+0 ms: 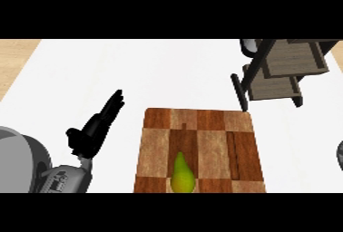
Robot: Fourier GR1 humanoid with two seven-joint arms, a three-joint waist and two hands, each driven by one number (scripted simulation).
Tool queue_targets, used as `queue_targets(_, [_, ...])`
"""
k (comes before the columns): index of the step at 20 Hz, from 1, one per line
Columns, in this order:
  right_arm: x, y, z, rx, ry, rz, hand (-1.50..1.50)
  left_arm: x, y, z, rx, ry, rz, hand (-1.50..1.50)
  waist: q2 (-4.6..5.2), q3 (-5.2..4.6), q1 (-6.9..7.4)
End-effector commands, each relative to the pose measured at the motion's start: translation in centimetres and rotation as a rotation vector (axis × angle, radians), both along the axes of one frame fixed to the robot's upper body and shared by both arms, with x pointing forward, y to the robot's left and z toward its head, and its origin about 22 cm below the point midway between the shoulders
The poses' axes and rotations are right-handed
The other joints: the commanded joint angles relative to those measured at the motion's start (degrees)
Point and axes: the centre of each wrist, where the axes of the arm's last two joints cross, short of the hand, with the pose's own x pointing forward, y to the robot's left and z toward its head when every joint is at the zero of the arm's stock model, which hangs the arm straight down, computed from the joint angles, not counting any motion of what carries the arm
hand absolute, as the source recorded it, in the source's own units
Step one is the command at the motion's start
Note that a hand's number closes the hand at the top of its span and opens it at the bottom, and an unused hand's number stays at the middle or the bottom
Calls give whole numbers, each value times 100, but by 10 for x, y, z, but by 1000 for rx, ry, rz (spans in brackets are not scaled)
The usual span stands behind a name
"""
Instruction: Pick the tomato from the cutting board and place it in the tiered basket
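Left hand [94, 129] open, fingers straight, pointing up-away, holds nothing; looks resting, not reaching. Right hand: only grey sliver at right edge, state cannot tell. To right of left hand, cutting board [198, 152]. On its near part lies green-yellow pear-like fruit [182, 174], no red tomato visible. Tiered basket [285, 70] far right and beyond hand, close to board's far right corner.

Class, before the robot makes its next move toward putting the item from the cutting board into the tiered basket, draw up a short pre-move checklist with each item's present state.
1. Tomato on cutting board: not ok; only a yellow-green pear-shaped item lies there.
2. Left hand free: ok, fingers straight, holding nothing.
3. Right hand in view: not ok.
4. Tiered basket visible: ok, upper right.
5. Basket trays free: cannot tell.
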Motion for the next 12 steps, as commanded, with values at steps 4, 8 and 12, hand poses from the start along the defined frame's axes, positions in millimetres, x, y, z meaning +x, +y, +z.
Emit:
queue_targets(4, [44,-12,-15,126,19,-77,150,-3,-2,1,-27,4,-16,0,24,12,43])
queue_targets(8, [53,-23,-16,181,-18,-45,150,2,-6,-6,-10,-10,-22,0,50,11,18])
queue_targets(12, [61,-29,-22,253,-88,-62,150,3,-5,3,-7,-15,-23,0,78,14,130])
